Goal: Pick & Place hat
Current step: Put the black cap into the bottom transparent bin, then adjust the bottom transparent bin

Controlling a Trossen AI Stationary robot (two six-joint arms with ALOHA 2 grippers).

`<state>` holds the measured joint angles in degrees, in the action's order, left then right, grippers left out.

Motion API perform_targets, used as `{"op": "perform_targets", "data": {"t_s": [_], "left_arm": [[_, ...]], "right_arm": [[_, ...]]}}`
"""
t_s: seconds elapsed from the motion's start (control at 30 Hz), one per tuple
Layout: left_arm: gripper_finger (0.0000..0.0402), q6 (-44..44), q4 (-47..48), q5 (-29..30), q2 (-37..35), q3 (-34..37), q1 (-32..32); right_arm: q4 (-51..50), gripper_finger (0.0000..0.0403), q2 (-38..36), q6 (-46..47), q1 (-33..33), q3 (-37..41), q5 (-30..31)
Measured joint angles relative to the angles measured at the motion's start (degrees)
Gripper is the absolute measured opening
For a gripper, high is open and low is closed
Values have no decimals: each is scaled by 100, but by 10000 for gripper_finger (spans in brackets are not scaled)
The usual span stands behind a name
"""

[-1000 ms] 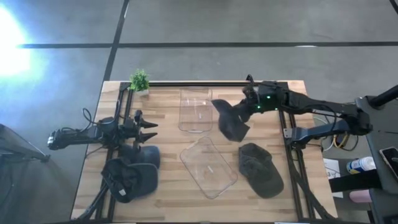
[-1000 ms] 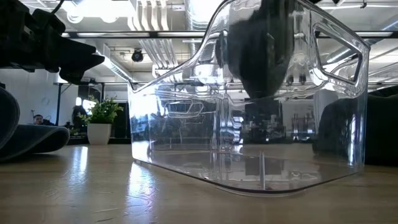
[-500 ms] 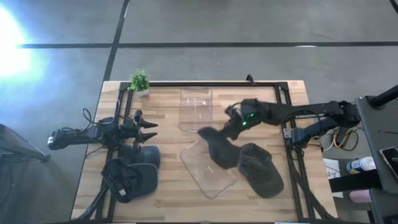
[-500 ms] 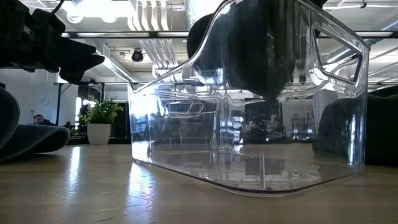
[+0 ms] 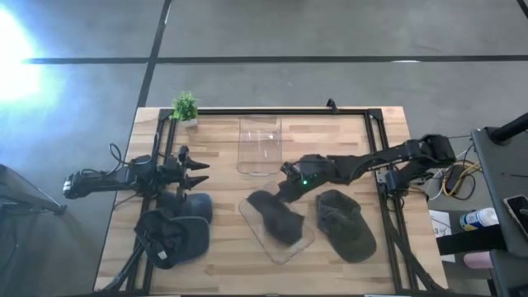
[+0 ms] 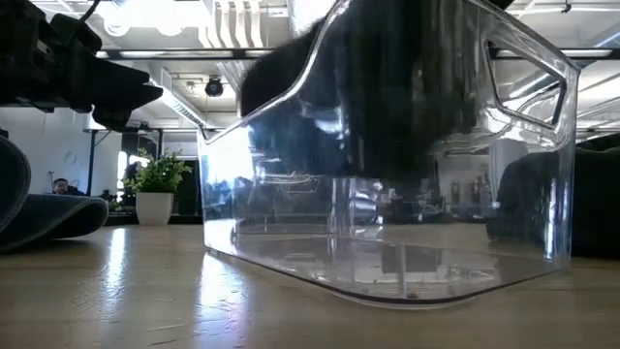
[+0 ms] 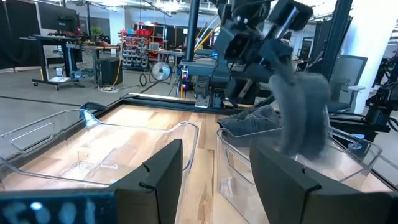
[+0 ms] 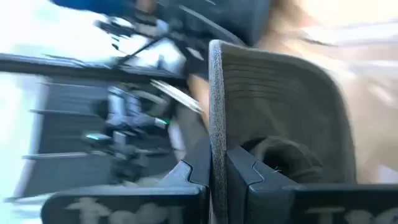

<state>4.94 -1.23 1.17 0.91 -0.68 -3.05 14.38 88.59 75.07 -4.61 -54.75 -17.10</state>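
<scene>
My right gripper point(image 5: 288, 176) reaches in from the table's right and is shut on a dark grey hat point(image 5: 276, 216). The hat hangs over the nearer clear plastic bin point(image 5: 290, 239). In the low view the hat point(image 6: 387, 97) shows dark behind the bin's wall point(image 6: 291, 223), above its floor. The left wrist view shows the right gripper point(image 7: 249, 37) with the hat point(image 7: 301, 112) drooping below it. My left gripper point(image 5: 196, 172) waits open at the table's left; its fingers point(image 7: 161, 171) stand partly apart. My right gripper point(image 8: 216, 171) pinches the hat's brim at its edge point(image 8: 214, 124) between the two fingers. The stitched brim point(image 8: 280, 99) stands edge-on ahead of the fingers. The hat is lifted clear and hangs below the gripper over the nearer bin.
A second clear bin point(image 5: 259, 146) stands toward the far edge. Another dark hat point(image 5: 346, 224) lies right of the nearer bin. Two more hats point(image 5: 173, 235) lie near the left arm. A small potted plant point(image 5: 185, 107) stands at the far left corner.
My right gripper has swung from beside the far bin toward the near and left edges and come down, carrying the hat. The hat, earlier held to the right of the far bin, now hangs over the nearer bin and partly within its walls.
</scene>
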Motion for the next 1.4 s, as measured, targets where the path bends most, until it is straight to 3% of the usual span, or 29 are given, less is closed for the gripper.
{"op": "perform_targets", "data": {"t_s": [0.13,0.4,0.53,0.7,0.97,1.13,1.4], "left_arm": [[181,1,0,0,0,-1,0],[181,-1,0,0,0,-1,-2],[181,0,0,0,0,0,0],[181,-1,0,0,0,1,0],[181,-1,0,0,2,-1,0],[181,0,3,-2,8,1,-1],[181,0,4,-2,35,1,0]], "right_arm": [[961,13,57,331,-102,51,357],[-512,13,84,106,-441,95,885],[-735,13,307,374,-588,105,1260],[-615,17,761,849,-764,95,1314],[-853,101,864,949,-1055,99,1746],[-2114,144,507,595,-1089,-185,2097],[-3110,193,109,-281,-1142,-844,2160]]}}
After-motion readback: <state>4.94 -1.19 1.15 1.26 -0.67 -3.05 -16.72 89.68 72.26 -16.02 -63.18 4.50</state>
